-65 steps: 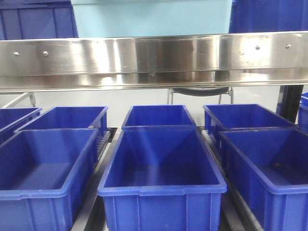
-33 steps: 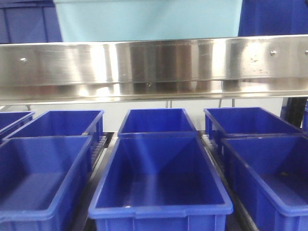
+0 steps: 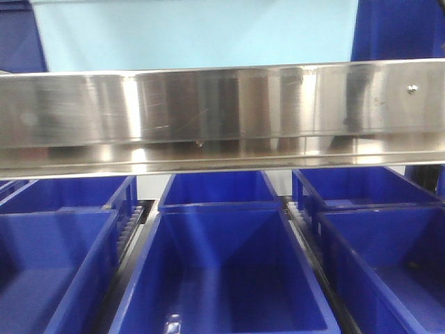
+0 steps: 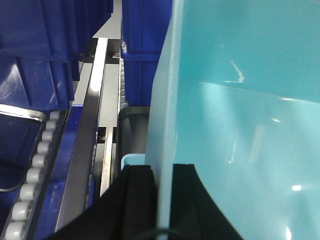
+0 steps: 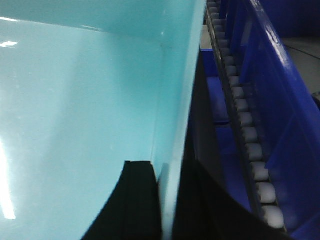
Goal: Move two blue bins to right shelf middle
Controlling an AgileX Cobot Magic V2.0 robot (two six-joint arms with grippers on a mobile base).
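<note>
A pale aqua blue bin (image 3: 195,33) fills the top of the front view, above the steel shelf beam (image 3: 222,115). My left gripper (image 4: 164,169) is shut on the bin's left wall (image 4: 167,115), one black finger on each side. The bin's inside (image 4: 245,100) spreads to the right. A strip of pale rim (image 4: 133,159) shows beside the outer finger; I cannot tell if it belongs to a second bin. My right gripper (image 5: 167,167) is shut on the right wall (image 5: 175,100) of the same bin (image 5: 75,90).
Darker royal-blue bins (image 3: 222,271) stand in rows on roller tracks (image 5: 250,135) under the beam. More dark blue bins (image 3: 400,31) flank the aqua bin on the upper level. Steel rails (image 4: 92,100) and rollers (image 4: 35,170) run below the left wrist.
The front view has closed in on the shelf. The steel beam looks larger and lower, and the aqua bin spans more of the top. Both grips are unchanged.
</note>
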